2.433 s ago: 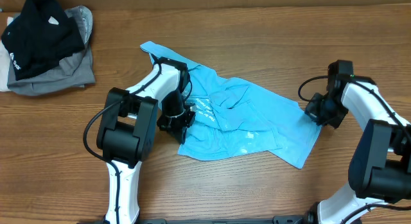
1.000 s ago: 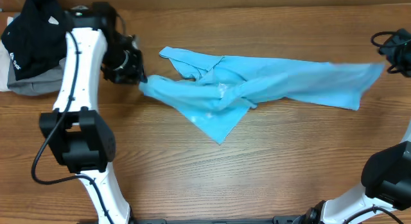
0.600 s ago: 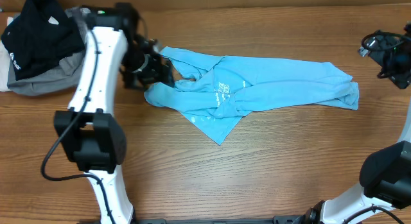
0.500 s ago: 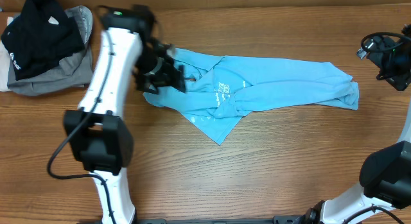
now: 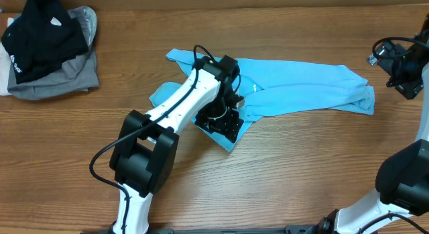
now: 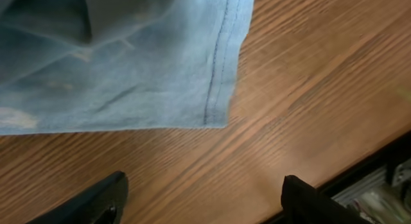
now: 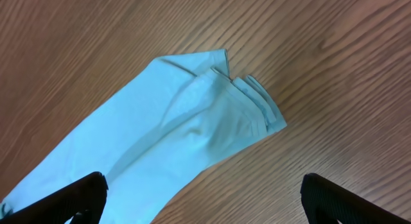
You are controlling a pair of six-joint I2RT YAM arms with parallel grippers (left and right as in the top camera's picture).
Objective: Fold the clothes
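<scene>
Left gripper (image 6: 204,181): fingers spread wide, holding nothing, over bare table (image 5: 288,180) just beside the hem corner (image 6: 217,112).
Right gripper (image 7: 204,182): spread wide, empty, above the bunched end (image 7: 253,108).
T-shirt (image 5: 301,83): mid-table, a long rumpled band, twisted under the left arm.
Handling: likely light and limp; it will sag and drag.
Hold: pinch stitched hem corners, all layers together.

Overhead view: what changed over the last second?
Both grippers let go of the T-shirt, which went from a taut stretch to a slack band on the table. The left gripper swung from the shirt's upper-left end to its lower hemmed corner, open. The right gripper, open, hardly moved. The black garment and grey garment are unchanged.
</scene>
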